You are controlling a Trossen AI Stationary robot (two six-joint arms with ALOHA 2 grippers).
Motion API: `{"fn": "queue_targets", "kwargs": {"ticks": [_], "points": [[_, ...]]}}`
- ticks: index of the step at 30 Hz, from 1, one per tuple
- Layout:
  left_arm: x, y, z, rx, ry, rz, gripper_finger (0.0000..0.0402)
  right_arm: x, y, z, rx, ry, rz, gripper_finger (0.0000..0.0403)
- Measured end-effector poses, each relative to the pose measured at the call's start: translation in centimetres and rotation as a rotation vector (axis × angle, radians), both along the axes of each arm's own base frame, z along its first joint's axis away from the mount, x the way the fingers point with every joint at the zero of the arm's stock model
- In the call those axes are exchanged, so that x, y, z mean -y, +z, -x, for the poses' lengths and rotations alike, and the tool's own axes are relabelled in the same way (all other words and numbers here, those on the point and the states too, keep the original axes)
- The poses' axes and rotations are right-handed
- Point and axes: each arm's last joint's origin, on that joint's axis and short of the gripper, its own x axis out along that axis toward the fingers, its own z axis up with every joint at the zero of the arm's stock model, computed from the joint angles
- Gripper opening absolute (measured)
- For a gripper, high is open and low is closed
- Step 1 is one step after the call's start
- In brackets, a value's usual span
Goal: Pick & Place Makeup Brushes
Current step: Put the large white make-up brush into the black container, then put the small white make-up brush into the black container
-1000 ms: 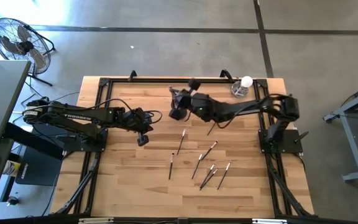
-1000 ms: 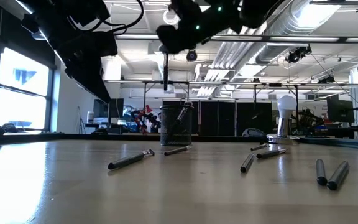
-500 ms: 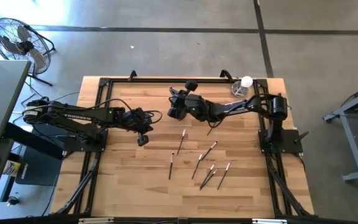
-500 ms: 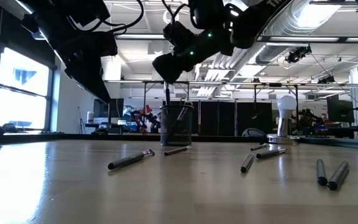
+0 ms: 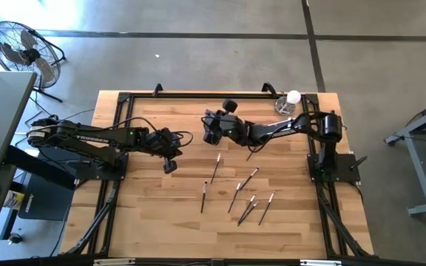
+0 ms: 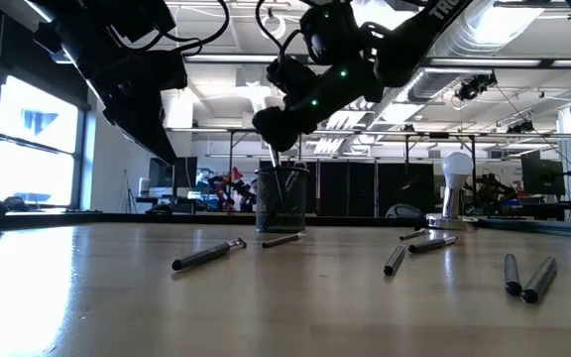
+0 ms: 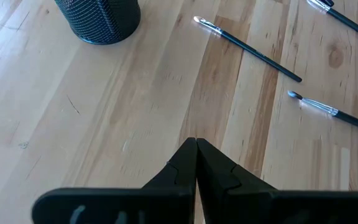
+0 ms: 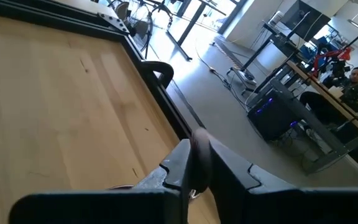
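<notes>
**Caught the right gripper (image 6: 275,139) directly over the black mesh cup (image 6: 282,203), at 12 o'clock from table centre.**

Noted one dark makeup brush (image 8: 199,160) standing upright at that gripper, its lower end down inside the cup among other handles. Could not tell whether it was gripped or already let go. Counted eight loose brushes (image 5: 234,196) lying flat on the wooden table (image 5: 146,214), scattered from the centre out toward 5 o'clock, two of them crossing and the others apart from one another. Found the left gripper (image 7: 196,148) waiting at 9 o'clock from centre, above bare wood, pinched fully together and holding nothing. Spotted a clear glass with a white ball (image 5: 288,103) in the 1 o'clock corner.
</notes>
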Motion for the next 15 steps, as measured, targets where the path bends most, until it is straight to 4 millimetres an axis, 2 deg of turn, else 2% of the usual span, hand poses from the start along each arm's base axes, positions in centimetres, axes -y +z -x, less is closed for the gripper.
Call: {"fn": "queue_targets", "kwargs": {"ticks": [10,15], "points": [[0.0,0.0,0.0,0.003,0.002,0.003,0.0000,-0.4,1.4,0.3,0.033,-0.007,0.011,0.0078],[0.0,0.0,0.0,0.005,0.002,0.003,0.0000,-2.1,3.4,1.3,0.005,-0.100,0.050,0.0086]]}}
